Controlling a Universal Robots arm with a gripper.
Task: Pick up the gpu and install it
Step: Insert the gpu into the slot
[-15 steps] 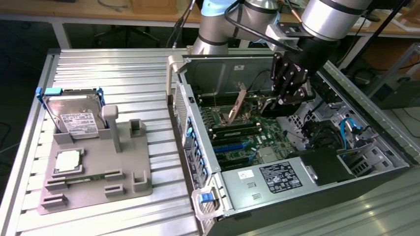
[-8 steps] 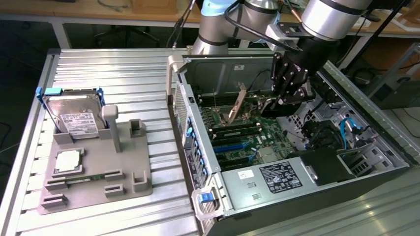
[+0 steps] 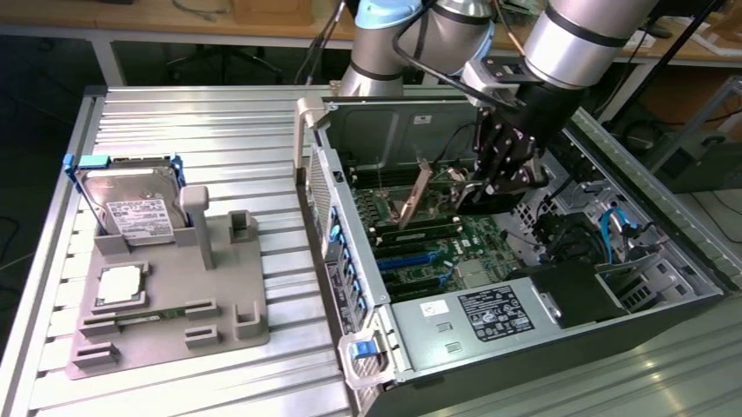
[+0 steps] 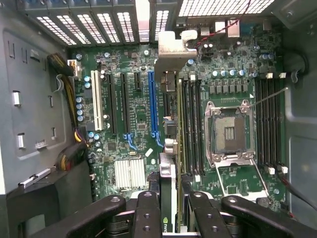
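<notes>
My gripper [image 3: 467,193] is down inside the open computer case [image 3: 347,261], shut on the gpu [image 3: 414,193]. In the exterior view the gpu is a thin card with a pale metal bracket, standing on edge, just above the green motherboard [image 3: 447,248]. In the wrist view the gpu [image 4: 168,148] is edge-on between my dark fingers [image 4: 147,213], with its silver bracket [image 4: 171,47] still short of the case's rear slot openings. It lies along the motherboard [image 4: 133,109] just beside the long blue slot [image 4: 152,104]. I cannot tell whether it sits in a slot.
A grey fixture [image 3: 174,300] on the ribbed table holds a silver hard drive [image 3: 134,204], a processor chip [image 3: 120,285] and a memory stick [image 3: 151,317]. Inside the case are the power supply [image 3: 493,314], blue cables [image 3: 614,226] and the processor socket [image 4: 230,131].
</notes>
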